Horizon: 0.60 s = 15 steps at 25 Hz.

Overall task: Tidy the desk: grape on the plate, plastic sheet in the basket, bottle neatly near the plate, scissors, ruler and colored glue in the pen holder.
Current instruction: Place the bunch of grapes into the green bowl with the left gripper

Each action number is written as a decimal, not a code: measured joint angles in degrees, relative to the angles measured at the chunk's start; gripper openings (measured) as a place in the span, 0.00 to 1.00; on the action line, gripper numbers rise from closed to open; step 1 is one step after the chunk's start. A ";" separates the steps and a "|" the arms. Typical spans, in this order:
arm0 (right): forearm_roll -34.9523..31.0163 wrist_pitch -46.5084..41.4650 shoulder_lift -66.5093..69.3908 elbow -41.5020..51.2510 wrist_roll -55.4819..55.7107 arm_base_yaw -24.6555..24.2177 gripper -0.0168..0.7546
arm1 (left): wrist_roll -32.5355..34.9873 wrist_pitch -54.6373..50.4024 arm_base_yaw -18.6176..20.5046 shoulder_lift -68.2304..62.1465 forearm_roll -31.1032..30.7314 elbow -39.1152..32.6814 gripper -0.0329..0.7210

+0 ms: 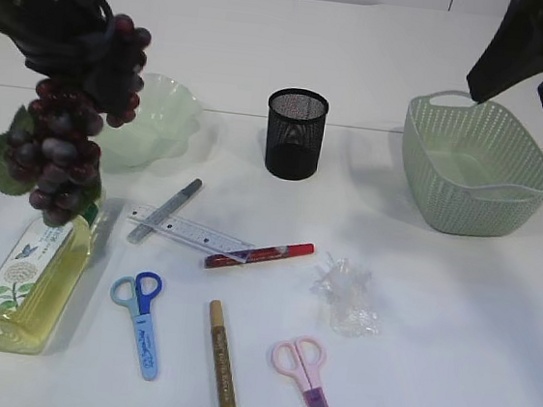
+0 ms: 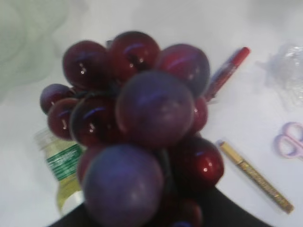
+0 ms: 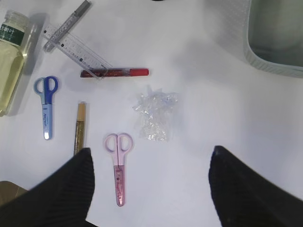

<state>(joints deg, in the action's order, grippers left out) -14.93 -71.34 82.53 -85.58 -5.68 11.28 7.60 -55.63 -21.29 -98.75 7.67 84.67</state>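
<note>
Your left gripper (image 1: pixel 76 32) is clenched on the grape bunch (image 1: pixel 65 133), hanging above the bottle (image 1: pixel 36 276), with the green plate (image 1: pixel 169 115) just to its right and farther back, while your right gripper (image 3: pixel 151 189) hovers released over the plastic sheet (image 3: pixel 154 113).

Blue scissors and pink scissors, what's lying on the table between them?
The gold glue pen lies between the blue scissors and the pink scissors; otherwise bare table. The exterior and right wrist views both show it.
</note>
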 joint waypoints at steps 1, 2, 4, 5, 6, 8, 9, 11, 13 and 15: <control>0.11 0.00 0.00 0.00 0.28 0.00 0.78 | -2.95 -1.76 0.00 0.00 -2.94 1.69 0.25; 0.25 -0.04 0.00 0.00 0.67 0.00 0.78 | -5.20 -3.05 0.00 0.00 -6.30 3.30 0.25; 1.17 -0.04 0.00 0.00 1.32 0.00 0.78 | -9.16 -4.16 0.04 0.00 -11.87 5.99 0.25; 1.69 -0.04 0.00 0.00 1.87 0.00 0.78 | -10.13 -4.16 0.13 0.00 -13.59 7.38 0.25; 1.97 -0.04 0.00 0.00 2.26 0.00 0.78 | -11.15 -3.78 0.25 0.00 -15.34 8.44 0.25; 2.37 -0.04 0.00 0.00 2.77 0.00 0.78 | -12.60 -1.77 0.35 0.03 -17.90 10.33 0.25; 2.48 -0.04 0.00 0.00 2.86 0.00 0.78 | -13.00 0.04 0.49 0.03 -18.68 11.01 0.25; 2.60 -0.04 0.00 0.00 3.22 0.00 0.78 | -13.65 4.37 1.25 0.03 -19.59 11.58 0.25; 2.60 -0.04 0.00 0.00 3.43 0.00 0.78 | -14.12 9.54 2.32 0.03 -19.59 11.68 0.25; 2.72 -0.04 0.00 0.00 3.56 0.00 0.78 | -14.63 14.09 4.00 -0.36 -19.72 11.68 0.26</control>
<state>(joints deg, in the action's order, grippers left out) -12.21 -71.38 82.53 -85.58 -2.11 11.28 -7.03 -41.54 -17.29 -99.11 -12.05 96.35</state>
